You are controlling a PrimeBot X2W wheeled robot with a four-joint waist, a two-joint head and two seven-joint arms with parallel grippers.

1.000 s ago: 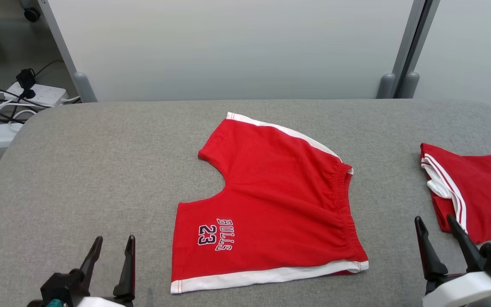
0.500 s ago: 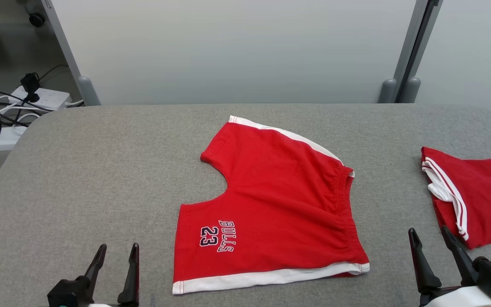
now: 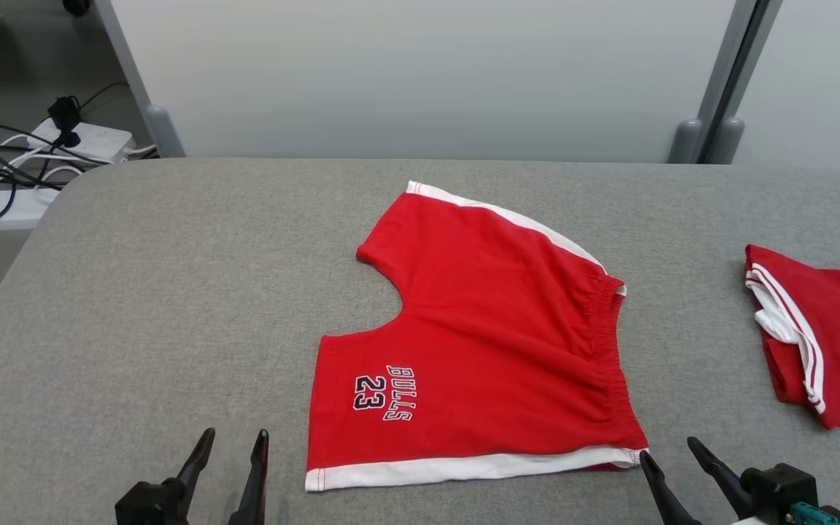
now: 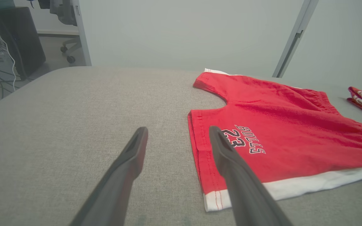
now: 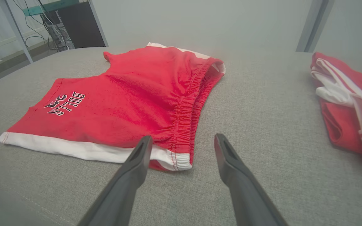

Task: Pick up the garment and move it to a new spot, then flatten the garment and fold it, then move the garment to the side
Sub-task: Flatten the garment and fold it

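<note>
Standing spread and empty, the left claw (image 3: pixel 235 436) hangs low over the table (image 3: pixel 135 306) with nothing between its fingers. The right claw (image 3: pixel 666 448) is likewise spread wide and grips nothing. Neither touches cloth.

Item location: the red shorts (image 3: pixel 493 328) lie on the table ahead of both claws and between them. One end of the near white band (image 3: pixel 464 467) lies just ahead and to the right of the left claw. The other end, at the waistband (image 3: pixel 604 343), lies just ahead and to the left of the right claw, close to its left finger. The "BULLS 23" print (image 3: pixel 385 392) faces up.

Condition: the shorts are spread out and mostly flat, with mild creasing toward the waistband.

Farther off, right of the right claw and well apart from the shorts, lies a second red garment (image 3: pixel 821 328), bunched. Beyond the table's far edge stand a pale partition (image 3: pixel 420 73) and, far ahead-left of the left claw, power strips (image 3: pixel 84 142) on the floor.

Assessment: relocation and flattening appear largely complete. The fold appears to be the step in hand and is not yet begun.

Requirement for the next move: each claw advances to its nearest corner, lowers to the table and closes on both layers. Both then lift evenly toward the far edge, so the cloth does not skew.
</note>
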